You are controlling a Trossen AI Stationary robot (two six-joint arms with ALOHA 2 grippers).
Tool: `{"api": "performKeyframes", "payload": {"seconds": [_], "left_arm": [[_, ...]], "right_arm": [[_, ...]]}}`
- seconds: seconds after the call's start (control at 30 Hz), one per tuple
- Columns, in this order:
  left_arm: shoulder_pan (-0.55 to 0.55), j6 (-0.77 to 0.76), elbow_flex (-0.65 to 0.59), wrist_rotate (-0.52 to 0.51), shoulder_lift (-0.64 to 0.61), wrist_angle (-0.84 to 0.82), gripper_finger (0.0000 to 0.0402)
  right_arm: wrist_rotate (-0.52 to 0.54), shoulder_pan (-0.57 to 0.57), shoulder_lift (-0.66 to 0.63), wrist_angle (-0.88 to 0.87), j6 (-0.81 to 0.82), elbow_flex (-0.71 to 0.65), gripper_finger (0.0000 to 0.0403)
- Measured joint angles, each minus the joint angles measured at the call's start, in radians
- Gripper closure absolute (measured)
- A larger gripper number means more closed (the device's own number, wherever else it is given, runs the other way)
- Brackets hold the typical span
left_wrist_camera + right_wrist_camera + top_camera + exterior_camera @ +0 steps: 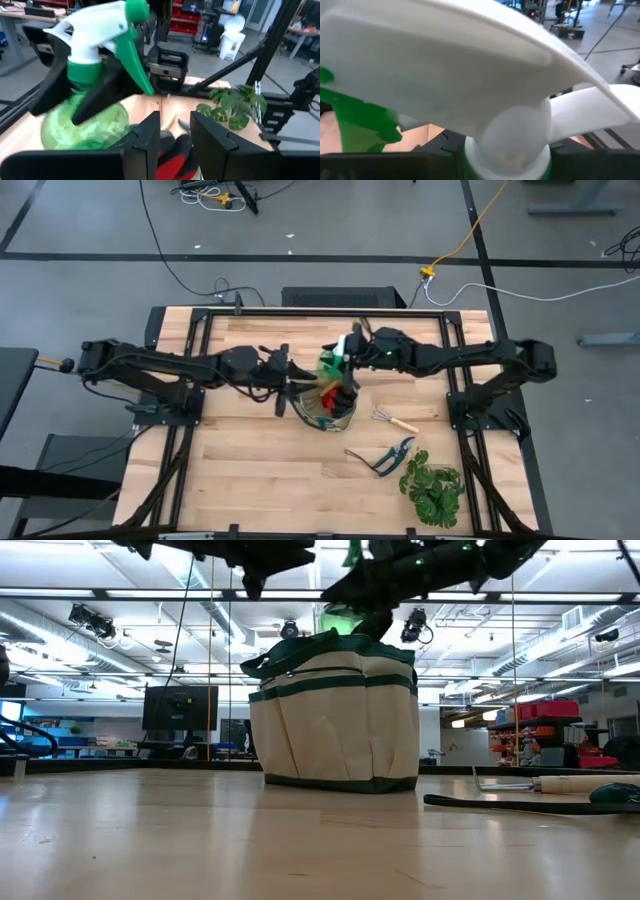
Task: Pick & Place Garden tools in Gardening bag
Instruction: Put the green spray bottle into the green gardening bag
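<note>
The right gripper (pixel 352 352), pinching the green spray bottle (pixel 331 362) above the gardening bag (pixel 330 405), could snag its rim, while the left gripper (pixel 170 131) waits spread beside.

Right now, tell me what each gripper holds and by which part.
The right gripper holds the green spray bottle at its neck, under the white nozzle. The left gripper holds nothing.

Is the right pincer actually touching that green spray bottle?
Touching. In the left wrist view, the right pincer's dark fingers press against the spray bottle's neck and green body, above the gardening bag.
</note>
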Motion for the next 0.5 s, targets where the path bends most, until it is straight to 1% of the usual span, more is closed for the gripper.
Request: {"api": "performKeyframes", "payload": {"seconds": [0.23, 0.4, 0.5], "left_arm": [[-0.001, 0.006, 0.0, -0.001, -0.108, -0.099, 0.029], [-0.001, 0.006, 0.0, -0.002, -0.189, -0.194, 0.029], [-0.001, 0.002, 0.0, -0.001, -0.222, -0.223, 0.029]], "right_arm": [[-0.003, 0.047, 0.086, 0.004, 0.001, 0.083, 0.0265], [0.0, 0.076, 0.098, 0.008, 0.021, 0.095, 0.0265], [0.0, 0.095, 0.098, 0.014, 0.023, 0.095, 0.0265]]}}
